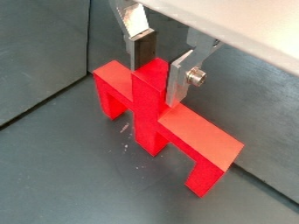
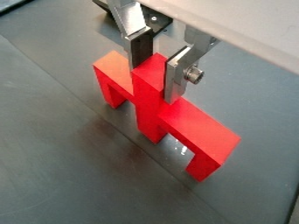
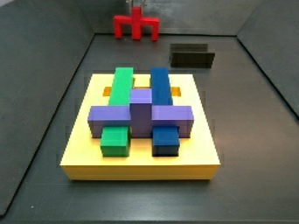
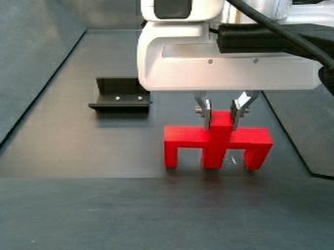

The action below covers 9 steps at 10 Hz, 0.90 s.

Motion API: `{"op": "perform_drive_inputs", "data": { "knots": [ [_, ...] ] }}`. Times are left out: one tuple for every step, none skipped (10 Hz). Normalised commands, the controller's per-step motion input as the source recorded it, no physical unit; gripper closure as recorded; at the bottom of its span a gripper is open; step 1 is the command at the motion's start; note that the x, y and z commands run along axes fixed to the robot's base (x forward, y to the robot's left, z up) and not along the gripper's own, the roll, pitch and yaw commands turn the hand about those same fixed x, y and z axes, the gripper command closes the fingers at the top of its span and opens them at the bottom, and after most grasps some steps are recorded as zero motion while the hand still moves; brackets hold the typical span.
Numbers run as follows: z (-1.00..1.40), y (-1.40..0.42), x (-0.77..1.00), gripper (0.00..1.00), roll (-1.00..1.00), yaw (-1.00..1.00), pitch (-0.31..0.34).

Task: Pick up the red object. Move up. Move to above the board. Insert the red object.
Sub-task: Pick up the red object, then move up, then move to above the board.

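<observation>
Two side views, near to far: each line below takes one thing, starting with what lies closest in the side view that shows the board.

Board [image 3: 140, 162]: a thick yellow square slab lying flat on the dark floor, nearest the camera, roughly centred between the left and right walls.

Blocks on the board: a purple cross block [image 3: 140, 116] sits across the middle; a green block [image 3: 115, 138] is at its near left with a long green bar [image 3: 122, 80] running far from it; a blue block [image 3: 166, 140] is at near right with a long blue bar [image 3: 159, 79] behind.

Fixture [image 3: 193, 57]: a dark bracket standing on the floor beyond the board, to the far right; it also shows in a side view at [image 4: 120, 97].

Red object [image 3: 138, 26]: at the far end of the floor, well apart from the board, upright on its three legs with the stem pointing up. It appears in a side view at [image 4: 216, 145] and in both wrist views [image 1: 158, 114] [image 2: 156, 101]; whether its legs touch the floor or hang just above it is hard to judge.

End effector [image 4: 222, 104]: directly over the red object, below the white wrist housing. In both wrist views [image 1: 159, 63] [image 2: 160, 63] the silver fingers [image 1: 181, 77] stand on either side of the central stem, pads pressed against it, clenched on the red object.
</observation>
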Motion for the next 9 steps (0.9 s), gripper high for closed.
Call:
{"op": "perform_drive_inputs", "data": {
  "knots": [
    [0.0, 0.0, 0.0, 1.0, 0.0, 0.0, 0.0],
    [0.83, 0.0, 0.0, 1.0, 0.0, 0.0, 0.0],
    [0.78, -0.05, -0.05, 1.0, -0.01, 0.01, 0.028],
    [0.52, -0.05, -0.08, 1.0, 0.02, 0.01, 0.046],
    [0.24, -0.03, -0.03, 1.0, 0.06, 0.02, 0.035],
    [1.4, 0.0, 0.0, 1.0, 0.0, 0.0, 0.0],
    [1.4, 0.01, 0.0, 1.0, -0.02, -0.01, -0.004],
    [1.4, -0.01, -0.05, 1.0, 0.01, -0.01, 0.018],
    [1.4, 0.0, 0.0, 1.0, 0.01, 0.0, 0.015]
  ]
}}
